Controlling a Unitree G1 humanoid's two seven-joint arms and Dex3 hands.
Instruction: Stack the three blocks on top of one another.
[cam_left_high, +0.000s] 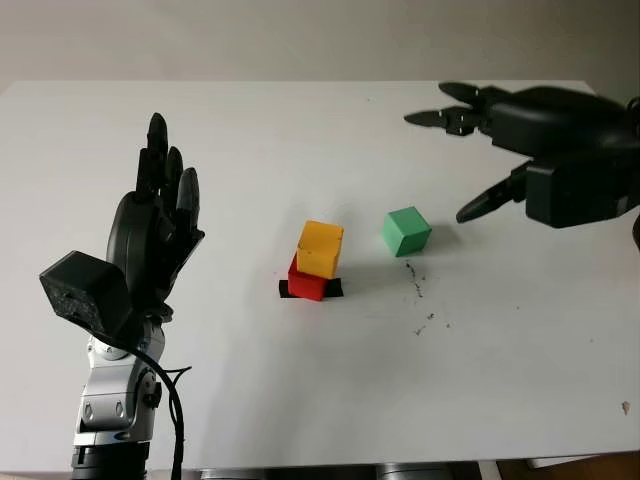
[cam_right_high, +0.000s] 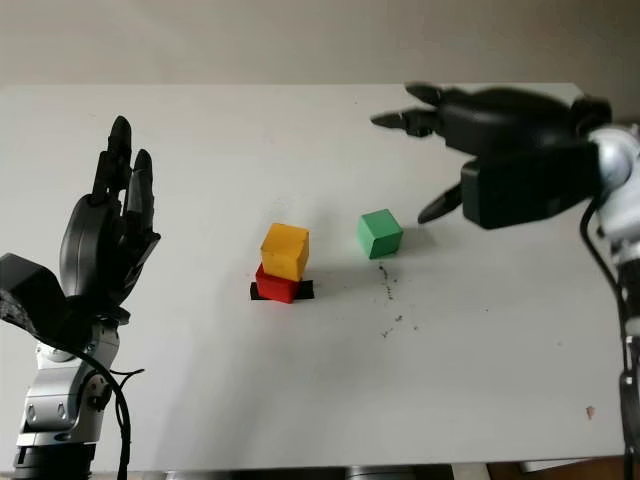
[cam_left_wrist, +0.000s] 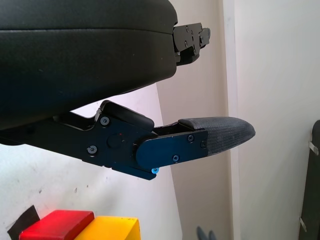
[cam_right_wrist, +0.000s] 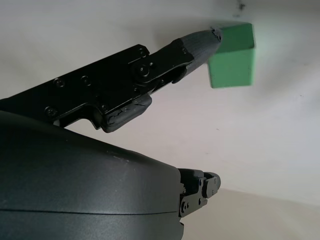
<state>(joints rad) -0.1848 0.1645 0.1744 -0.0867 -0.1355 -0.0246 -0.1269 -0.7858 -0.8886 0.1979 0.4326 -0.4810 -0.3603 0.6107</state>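
On the white counter the yellow block sat on the red block, shifted a little to one side, and the red one lay on a strip of black tape. The green block stood alone on the counter just to the right of that pair, apart from it. The right hand was above the counter beside the green block, open and holding nothing. The left hand was raised well to the left of the blocks, open too
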